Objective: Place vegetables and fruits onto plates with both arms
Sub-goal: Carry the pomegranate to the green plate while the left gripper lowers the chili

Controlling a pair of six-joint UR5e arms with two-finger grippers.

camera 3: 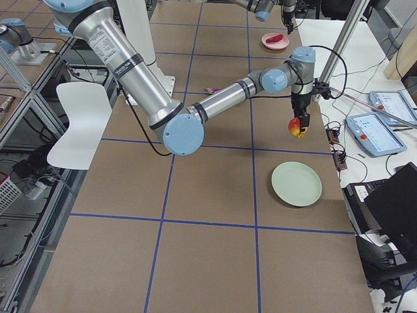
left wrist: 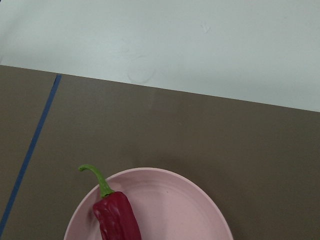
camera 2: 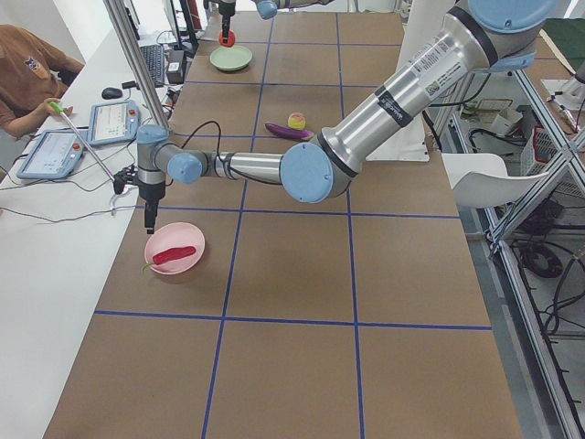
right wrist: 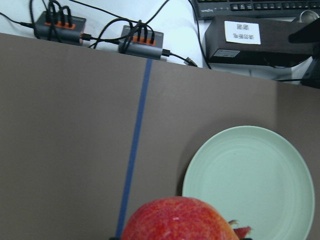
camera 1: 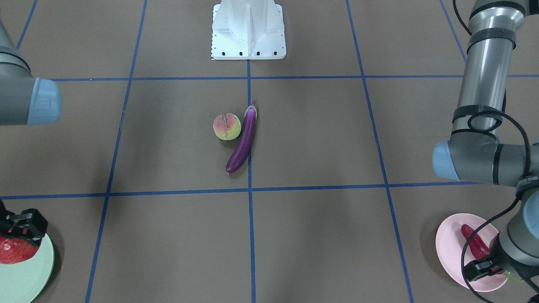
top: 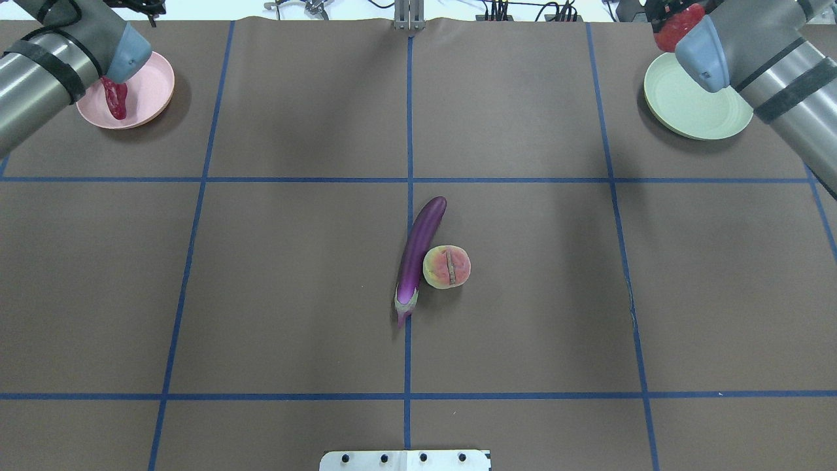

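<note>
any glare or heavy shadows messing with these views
Overhead exterior: a pale sheen runs along the eggplant, and a soft shadow sits beside the pink plate. Exterior front-facing: broad faint shadows band the table, hiding nothing. Right wrist-mounted: the pomegranate is sharp but cut off by the bottom edge.

Left arm [camera 2: 393, 101] and right arm [camera 3: 124, 62] extended outward. Right gripper [camera 3: 299, 121] vertical, closed on the pomegranate [right wrist: 177, 220], held aloft. Left gripper [camera 2: 151, 222] vertical; fingers fully open.
</note>
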